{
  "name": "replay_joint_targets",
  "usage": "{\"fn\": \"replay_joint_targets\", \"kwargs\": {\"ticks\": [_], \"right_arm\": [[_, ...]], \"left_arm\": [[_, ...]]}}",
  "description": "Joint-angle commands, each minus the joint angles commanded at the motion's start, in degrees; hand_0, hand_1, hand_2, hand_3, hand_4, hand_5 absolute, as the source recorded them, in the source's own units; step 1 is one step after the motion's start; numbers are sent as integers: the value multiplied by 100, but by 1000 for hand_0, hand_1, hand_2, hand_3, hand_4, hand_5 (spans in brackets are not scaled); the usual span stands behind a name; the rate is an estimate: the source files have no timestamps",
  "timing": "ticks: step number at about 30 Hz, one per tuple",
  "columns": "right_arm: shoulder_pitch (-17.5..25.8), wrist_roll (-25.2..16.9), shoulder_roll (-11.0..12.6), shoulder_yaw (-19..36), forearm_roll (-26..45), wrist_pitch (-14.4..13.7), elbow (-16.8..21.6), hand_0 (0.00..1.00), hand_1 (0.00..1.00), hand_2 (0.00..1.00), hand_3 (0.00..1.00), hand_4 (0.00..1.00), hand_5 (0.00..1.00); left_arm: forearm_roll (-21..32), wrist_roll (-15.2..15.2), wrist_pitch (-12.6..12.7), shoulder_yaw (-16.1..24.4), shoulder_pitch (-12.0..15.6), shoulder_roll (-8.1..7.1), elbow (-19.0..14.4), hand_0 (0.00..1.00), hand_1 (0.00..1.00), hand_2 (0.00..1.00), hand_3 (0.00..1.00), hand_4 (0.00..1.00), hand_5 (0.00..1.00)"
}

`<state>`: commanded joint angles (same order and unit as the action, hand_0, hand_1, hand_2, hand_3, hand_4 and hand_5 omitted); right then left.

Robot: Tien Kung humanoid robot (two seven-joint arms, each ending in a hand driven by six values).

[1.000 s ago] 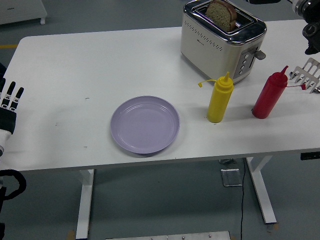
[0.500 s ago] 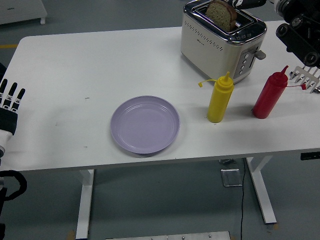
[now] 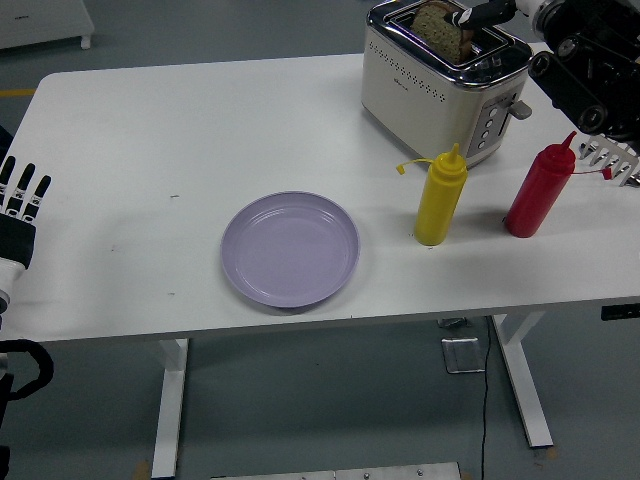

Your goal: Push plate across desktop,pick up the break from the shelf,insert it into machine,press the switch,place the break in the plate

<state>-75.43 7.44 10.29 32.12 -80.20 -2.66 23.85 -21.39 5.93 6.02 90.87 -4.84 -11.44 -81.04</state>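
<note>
Reaching over the toaster (image 3: 440, 80) with my right hand (image 3: 487, 14), fingertips at the bread slice (image 3: 440, 27); grip unclear. Left hand (image 3: 20, 200) spread at table edge.

Count of things on the white table (image 3: 150, 140)

One purple plate (image 3: 290, 249), one toaster (image 3: 444, 80), one bread slice (image 3: 440, 28), two squeeze bottles: one yellow (image 3: 440, 196), one red (image 3: 539, 187).

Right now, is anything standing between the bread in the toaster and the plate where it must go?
Partly. The bread sits in the toaster, with the right hand at it. The yellow bottle stands just right of the direct line to the plate. A lifted path looks clear.
</note>
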Motion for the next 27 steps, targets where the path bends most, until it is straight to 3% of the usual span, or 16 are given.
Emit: {"fn": "replay_joint_targets", "kwargs": {"ticks": [14, 16, 21, 22, 27], "right_arm": [[21, -10, -217, 8, 39, -29, -398, 647, 641, 649, 772, 824, 414], [25, -25, -234, 3, 49, -32, -421, 605, 616, 626, 743, 801, 394], [13, -78, -280, -42, 83, -49, -449, 605, 616, 626, 743, 801, 394], [6, -94, -298, -59, 90, -56, -454, 554, 580, 597, 718, 768, 364], [-32, -159, -390, -151, 94, -114, -481, 554, 580, 597, 718, 768, 364]], "left_arm": [[-1, -1, 11, -24, -73, 7, 22, 815, 870, 943, 802, 604, 998], [-3, -1, 13, -16, -72, 6, 25, 815, 868, 943, 799, 603, 998], [-4, -2, 11, -2, -79, -1, 26, 815, 868, 943, 799, 603, 998], [-4, -2, 10, 0, -81, -2, 25, 815, 867, 941, 797, 603, 998], [-2, -5, 8, 2, -87, -2, 26, 815, 867, 941, 797, 603, 998]]}}
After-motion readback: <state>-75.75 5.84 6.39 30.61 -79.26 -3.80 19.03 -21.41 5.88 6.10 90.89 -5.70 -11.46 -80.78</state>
